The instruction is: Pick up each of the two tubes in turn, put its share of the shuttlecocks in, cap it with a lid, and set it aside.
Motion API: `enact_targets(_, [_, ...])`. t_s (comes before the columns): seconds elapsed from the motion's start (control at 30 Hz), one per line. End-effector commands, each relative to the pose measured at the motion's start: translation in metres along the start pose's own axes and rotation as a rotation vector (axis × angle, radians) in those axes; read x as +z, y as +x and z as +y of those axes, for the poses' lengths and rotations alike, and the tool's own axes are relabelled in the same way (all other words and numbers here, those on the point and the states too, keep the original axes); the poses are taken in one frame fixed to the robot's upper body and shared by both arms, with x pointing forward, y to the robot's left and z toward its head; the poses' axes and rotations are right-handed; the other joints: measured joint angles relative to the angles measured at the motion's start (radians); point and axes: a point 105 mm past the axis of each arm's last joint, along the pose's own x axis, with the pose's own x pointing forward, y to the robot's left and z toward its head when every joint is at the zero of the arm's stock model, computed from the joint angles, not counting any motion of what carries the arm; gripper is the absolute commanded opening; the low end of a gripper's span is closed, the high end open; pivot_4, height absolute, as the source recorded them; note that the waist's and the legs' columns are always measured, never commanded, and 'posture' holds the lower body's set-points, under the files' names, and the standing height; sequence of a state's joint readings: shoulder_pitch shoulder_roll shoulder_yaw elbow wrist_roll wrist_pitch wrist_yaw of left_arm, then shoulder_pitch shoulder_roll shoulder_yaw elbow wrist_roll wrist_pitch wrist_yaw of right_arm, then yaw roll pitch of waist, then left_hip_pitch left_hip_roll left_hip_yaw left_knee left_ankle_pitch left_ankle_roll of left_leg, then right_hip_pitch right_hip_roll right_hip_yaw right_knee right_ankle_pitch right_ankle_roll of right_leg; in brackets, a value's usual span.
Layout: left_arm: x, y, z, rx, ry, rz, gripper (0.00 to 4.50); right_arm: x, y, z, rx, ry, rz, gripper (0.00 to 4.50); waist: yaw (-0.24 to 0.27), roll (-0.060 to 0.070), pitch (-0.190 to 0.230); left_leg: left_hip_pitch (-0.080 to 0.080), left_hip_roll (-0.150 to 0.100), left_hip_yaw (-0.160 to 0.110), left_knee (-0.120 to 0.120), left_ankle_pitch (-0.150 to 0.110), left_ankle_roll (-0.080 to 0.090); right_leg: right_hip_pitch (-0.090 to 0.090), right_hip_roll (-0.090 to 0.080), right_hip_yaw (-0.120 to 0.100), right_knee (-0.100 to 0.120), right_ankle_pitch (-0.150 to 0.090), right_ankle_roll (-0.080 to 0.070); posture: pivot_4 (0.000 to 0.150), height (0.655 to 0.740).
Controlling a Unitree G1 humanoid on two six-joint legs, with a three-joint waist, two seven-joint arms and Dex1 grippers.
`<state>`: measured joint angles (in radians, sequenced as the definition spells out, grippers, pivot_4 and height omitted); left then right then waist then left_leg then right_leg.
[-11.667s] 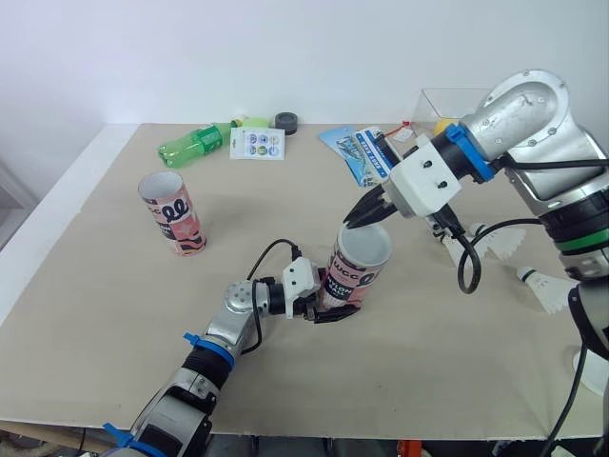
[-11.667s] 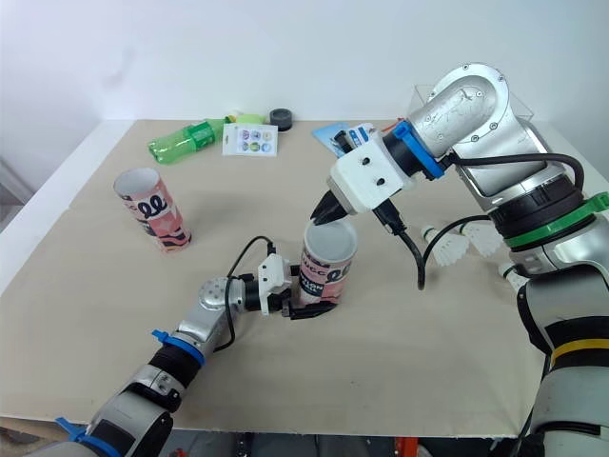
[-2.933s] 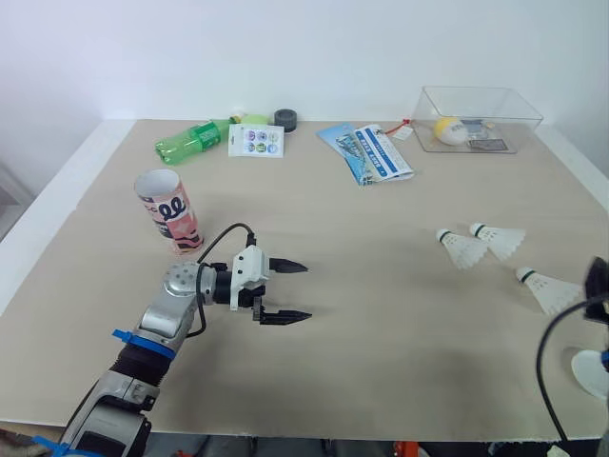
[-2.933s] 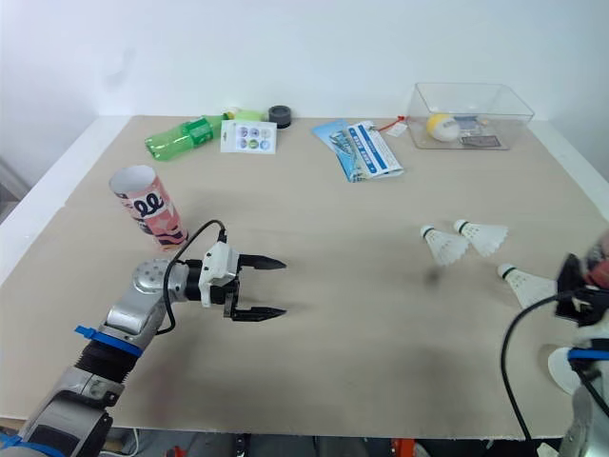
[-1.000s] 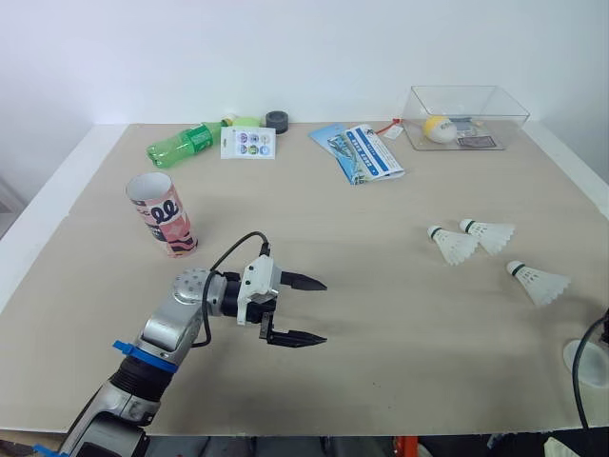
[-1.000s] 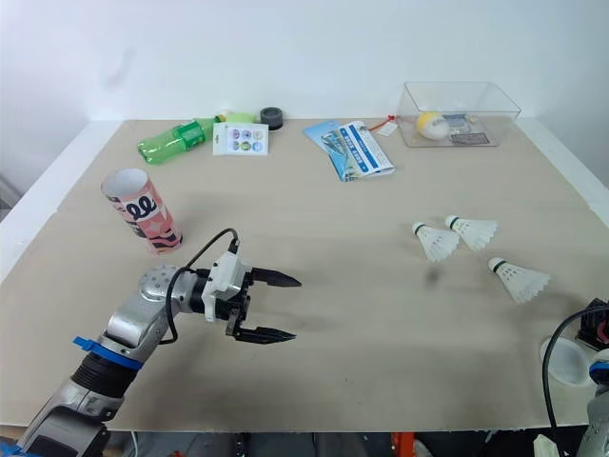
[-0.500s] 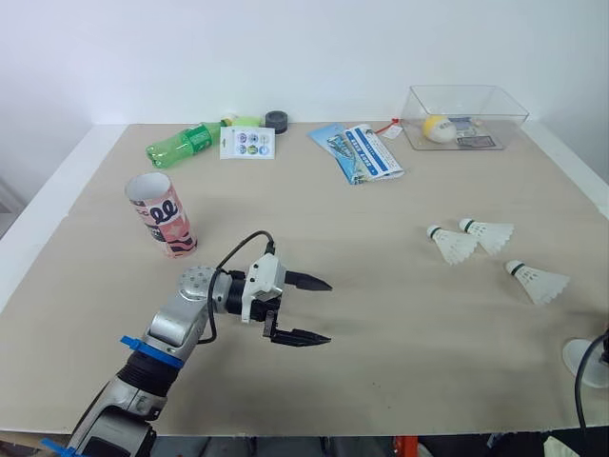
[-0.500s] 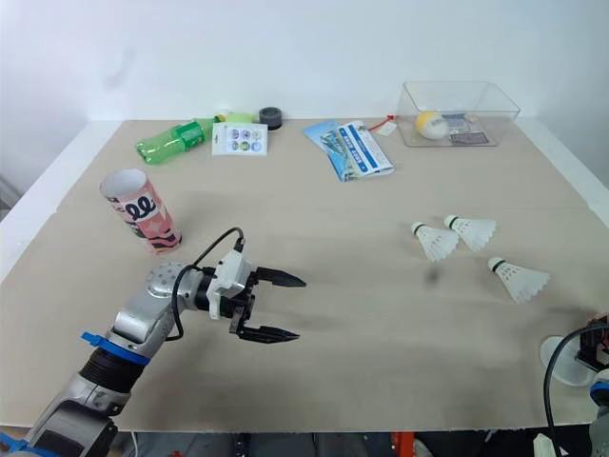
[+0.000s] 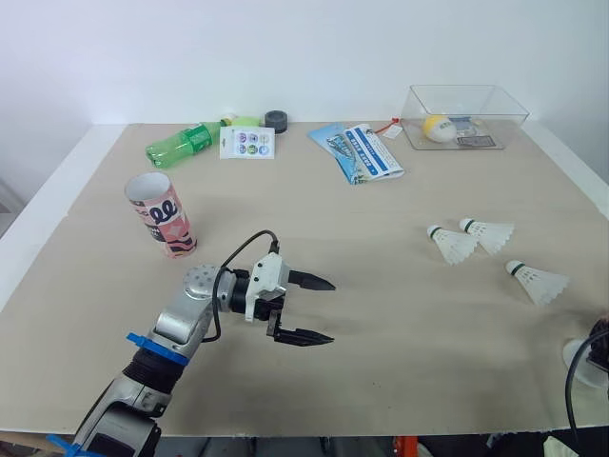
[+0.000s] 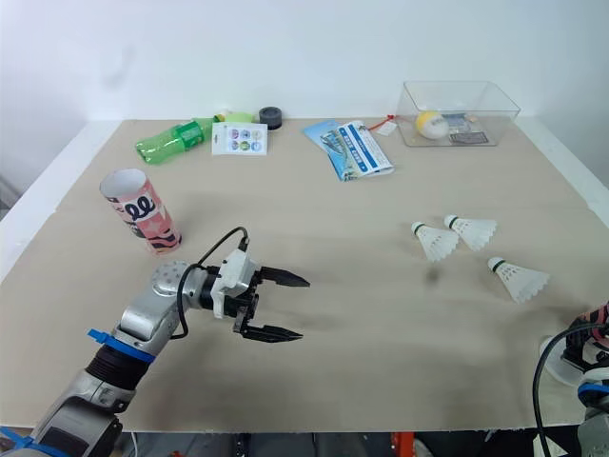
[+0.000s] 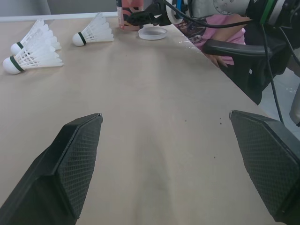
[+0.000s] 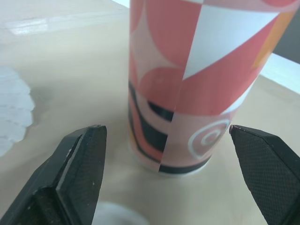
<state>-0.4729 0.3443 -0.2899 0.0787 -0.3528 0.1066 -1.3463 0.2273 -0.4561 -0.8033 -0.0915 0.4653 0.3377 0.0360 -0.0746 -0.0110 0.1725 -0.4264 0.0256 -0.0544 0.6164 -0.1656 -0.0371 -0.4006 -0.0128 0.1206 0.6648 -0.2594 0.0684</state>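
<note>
The first tube (image 12: 187, 84) stands upright on the worktop (image 9: 400, 314) between the widely spread fingers of the right gripper (image 12: 166, 127), which touch it on neither side. A few seconds ago that arm had carried it off from the middle of the worktop. Now it is let go at the worktop's edge, beyond the lower right corner of the head view. A white lid (image 11: 152, 33) lies flat just beside it. The tube's mouth is out of sight, so I cannot tell whether it is capped.

The left gripper (image 9: 324, 311) hovers empty and open at the lower centre left of the head view. Earlier it held this same tube while the right gripper worked at its mouth. Over the last second it has drifted slightly toward the centre.

Further out, the second tube (image 9: 160, 214) stands uncapped at the left of the frame, apart from the left gripper. Three shuttlecocks (image 9: 488, 231) lie at the right: two touching, one near them.

By my reading, the first tube is set aside, and the second tube and these three shuttlecocks are what remain.
</note>
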Motion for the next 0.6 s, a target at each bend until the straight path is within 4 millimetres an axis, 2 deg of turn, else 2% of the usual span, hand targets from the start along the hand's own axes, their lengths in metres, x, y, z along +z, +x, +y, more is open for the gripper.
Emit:
enact_targets(0.03, [0.005,0.001,0.0,-0.018,0.033,-0.005,4.5,0.018,-0.005,-0.002,-0.016,0.0,-0.06,4.49,0.0,0.0,0.0,0.0,0.0,0.0,0.0,0.0,0.0,0.0,0.0,0.0,0.0,0.0,0.0,0.15,0.74])
enact_targets(0.13, [0.004,0.001,0.0,-0.022,0.031,-0.003,4.5,0.021,-0.009,0.003,-0.008,0.007,-0.067,4.49,0.0,0.0,0.0,0.0,0.0,0.0,0.0,0.0,0.0,0.0,0.0,0.0,0.0,0.0,0.0,0.15,0.74])
enact_targets(0.27, [0.003,0.001,0.0,-0.03,0.03,-0.001,4.5,0.03,-0.017,0.024,0.056,0.014,-0.082,4.49,0.0,0.0,0.0,-0.001,0.0,0.0,0.0,0.0,0.0,-0.001,0.0,0.0,0.0,0.0,0.0,0.15,0.74])
enact_targets(0.33, [0.003,0.002,0.001,-0.033,0.028,-0.001,4.5,0.034,-0.025,0.046,0.156,-0.003,-0.081,4.49,0.0,0.0,0.0,-0.001,0.0,0.0,0.0,0.0,0.0,-0.001,0.0,0.0,0.0,0.0,0.0,0.15,0.74])
enact_targets(0.6, [0.002,0.0,0.007,0.011,0.024,-0.006,4.5,0.047,-0.042,0.109,0.489,-0.053,-0.083,4.49,0.0,0.0,0.0,-0.002,0.001,0.0,0.0,0.0,0.0,-0.002,0.0,0.0,0.0,0.0,0.0,0.15,0.74])
